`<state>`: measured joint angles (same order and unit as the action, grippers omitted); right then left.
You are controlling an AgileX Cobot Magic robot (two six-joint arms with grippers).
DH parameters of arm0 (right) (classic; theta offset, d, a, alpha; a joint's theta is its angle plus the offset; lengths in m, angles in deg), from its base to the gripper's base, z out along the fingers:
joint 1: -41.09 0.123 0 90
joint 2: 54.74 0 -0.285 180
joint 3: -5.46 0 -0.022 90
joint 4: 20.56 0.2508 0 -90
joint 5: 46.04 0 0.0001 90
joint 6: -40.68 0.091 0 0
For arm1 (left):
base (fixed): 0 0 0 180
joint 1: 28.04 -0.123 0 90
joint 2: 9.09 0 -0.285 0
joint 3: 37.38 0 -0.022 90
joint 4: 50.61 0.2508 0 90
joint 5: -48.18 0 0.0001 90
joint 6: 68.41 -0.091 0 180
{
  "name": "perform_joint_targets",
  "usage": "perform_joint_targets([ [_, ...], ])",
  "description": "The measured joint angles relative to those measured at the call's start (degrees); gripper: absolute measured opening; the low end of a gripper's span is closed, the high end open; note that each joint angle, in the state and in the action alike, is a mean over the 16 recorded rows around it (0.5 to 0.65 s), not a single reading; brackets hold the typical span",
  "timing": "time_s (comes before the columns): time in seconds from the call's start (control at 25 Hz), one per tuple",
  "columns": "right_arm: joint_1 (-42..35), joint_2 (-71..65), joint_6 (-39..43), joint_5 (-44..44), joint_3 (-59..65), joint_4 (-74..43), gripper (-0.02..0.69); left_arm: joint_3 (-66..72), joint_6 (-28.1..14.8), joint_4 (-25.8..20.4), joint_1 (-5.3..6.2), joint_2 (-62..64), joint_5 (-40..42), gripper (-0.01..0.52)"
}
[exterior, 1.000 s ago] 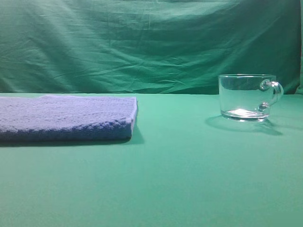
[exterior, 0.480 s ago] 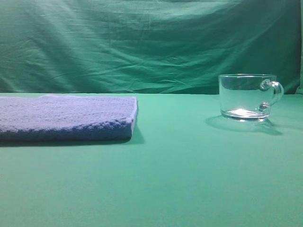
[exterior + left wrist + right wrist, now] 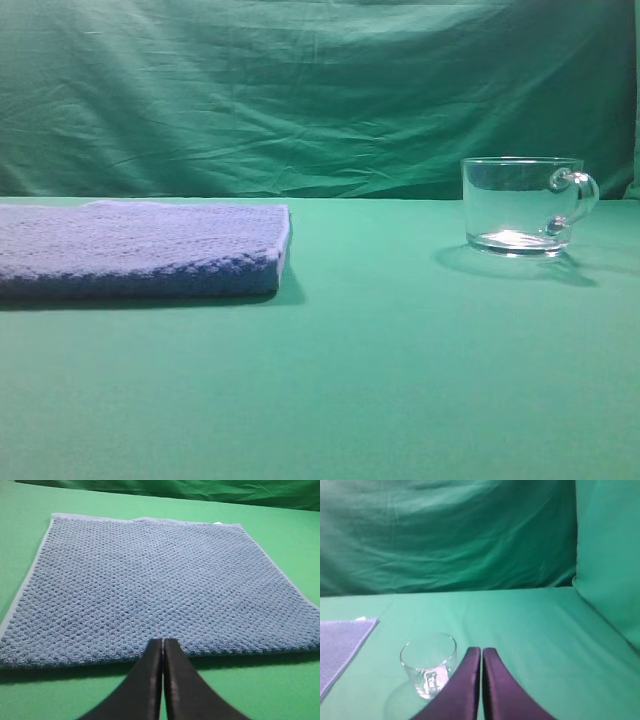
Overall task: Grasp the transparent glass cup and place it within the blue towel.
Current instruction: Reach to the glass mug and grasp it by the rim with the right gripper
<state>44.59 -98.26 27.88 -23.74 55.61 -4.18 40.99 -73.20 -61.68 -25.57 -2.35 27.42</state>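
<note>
The transparent glass cup stands upright on the green table at the right, its handle pointing right. It also shows in the right wrist view, just left of my right gripper, which is shut and empty above the table. The blue towel lies flat at the left. In the left wrist view the towel fills most of the frame, and my left gripper is shut and empty at its near edge. Neither gripper shows in the exterior high view.
A green cloth covers the table and hangs as a backdrop behind it. A green side wall rises at the right in the right wrist view. A corner of the towel shows at the left there.
</note>
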Motion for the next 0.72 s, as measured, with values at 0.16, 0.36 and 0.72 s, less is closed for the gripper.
perform_joint_targets([
  [0.16, 0.9, -11.3, -3.2, 4.4, -6.8, 0.3, 0.0, 0.0, 0.0, 0.0, 0.0, 0.0, 0.0, 0.0],
  [0.36, 3.3, -23.6, -7.4, 10.4, -14.3, -0.5, 0.0, 0.0, 0.0, 0.0, 0.0, 0.0, 0.0, 0.0],
  [0.72, 7.9, -41.2, -10.1, 17.3, -21.8, -2.0, 0.145, 0.0, 0.0, 0.0, 0.0, 0.0, 0.0, 0.0],
])
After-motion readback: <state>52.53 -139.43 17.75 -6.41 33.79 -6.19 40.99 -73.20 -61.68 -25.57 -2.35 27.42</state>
